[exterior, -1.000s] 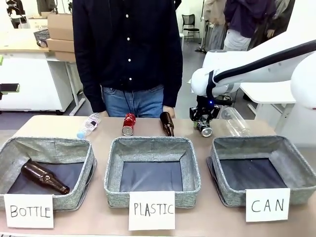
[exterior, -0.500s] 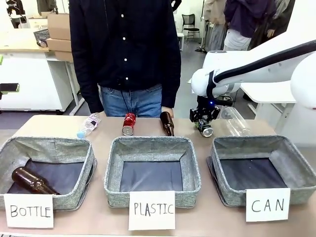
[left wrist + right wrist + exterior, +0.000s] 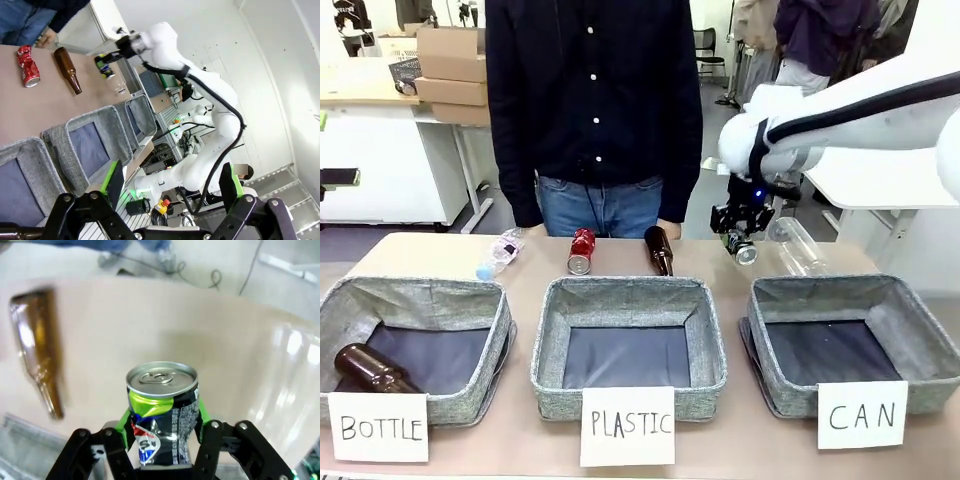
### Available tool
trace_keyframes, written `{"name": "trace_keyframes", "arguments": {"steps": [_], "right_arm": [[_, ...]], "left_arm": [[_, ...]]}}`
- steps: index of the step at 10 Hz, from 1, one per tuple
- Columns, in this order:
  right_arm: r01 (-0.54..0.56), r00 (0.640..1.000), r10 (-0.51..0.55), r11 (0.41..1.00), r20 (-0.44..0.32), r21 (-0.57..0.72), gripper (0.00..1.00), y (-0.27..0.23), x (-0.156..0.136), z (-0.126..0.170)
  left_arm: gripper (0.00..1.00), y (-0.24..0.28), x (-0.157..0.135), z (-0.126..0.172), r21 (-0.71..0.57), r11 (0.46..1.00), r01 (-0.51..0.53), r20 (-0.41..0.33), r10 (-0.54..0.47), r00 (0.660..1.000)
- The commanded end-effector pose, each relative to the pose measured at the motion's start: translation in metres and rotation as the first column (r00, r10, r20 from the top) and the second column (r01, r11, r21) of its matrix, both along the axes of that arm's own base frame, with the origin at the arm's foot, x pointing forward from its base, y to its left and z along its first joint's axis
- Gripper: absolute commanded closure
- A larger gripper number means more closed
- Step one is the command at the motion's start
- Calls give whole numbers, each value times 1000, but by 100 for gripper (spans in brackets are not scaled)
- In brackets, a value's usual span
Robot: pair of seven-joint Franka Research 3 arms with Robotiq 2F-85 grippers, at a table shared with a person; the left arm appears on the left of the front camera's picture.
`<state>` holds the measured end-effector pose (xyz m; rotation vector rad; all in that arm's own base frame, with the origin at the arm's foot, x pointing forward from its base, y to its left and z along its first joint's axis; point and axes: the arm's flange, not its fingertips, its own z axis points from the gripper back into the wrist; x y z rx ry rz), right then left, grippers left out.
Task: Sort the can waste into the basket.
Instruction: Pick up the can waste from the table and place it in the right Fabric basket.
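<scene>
Newly lifted, the black can [image 3: 161,405] is riding clamped in the right gripper [image 3: 742,243], needing clearance over the basket [image 3: 825,286] rim.

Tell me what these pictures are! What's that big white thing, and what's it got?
That white thing is a robot arm; there are two. One picture looks across the table at a person. The other two come from cameras on the arms' wrists. The right tool, a two-finger pincher, holds a black can above the table. The left tool is open, holding nothing. On the table lie a red can, a brown bottle, a small clear bottle and a big clear bottle. Nearer stand a BOTTLE basket, a PLASTIC basket and a CAN basket.
</scene>
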<state>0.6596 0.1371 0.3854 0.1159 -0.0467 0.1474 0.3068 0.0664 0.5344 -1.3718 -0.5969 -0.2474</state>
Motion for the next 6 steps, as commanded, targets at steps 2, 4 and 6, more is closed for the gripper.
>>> {"name": "trace_keyframes", "arguments": {"steps": [2, 4, 6], "right_arm": [[-140, 986, 152, 977, -66, 162, 53, -61, -111, 92], [-348, 930, 366, 907, -35, 237, 53, -85, -176, 100], [-469, 880, 473, 847, 51, 250, 53, -105, -241, 86]], "left_arm": [[0, -1, 2, 2, -17, 1000, 4, 28, -3, 1000], [0, -1, 2, 2, -17, 1000, 4, 28, -3, 1000], [0, -1, 2, 2, -17, 1000, 4, 28, -3, 1000]]}}
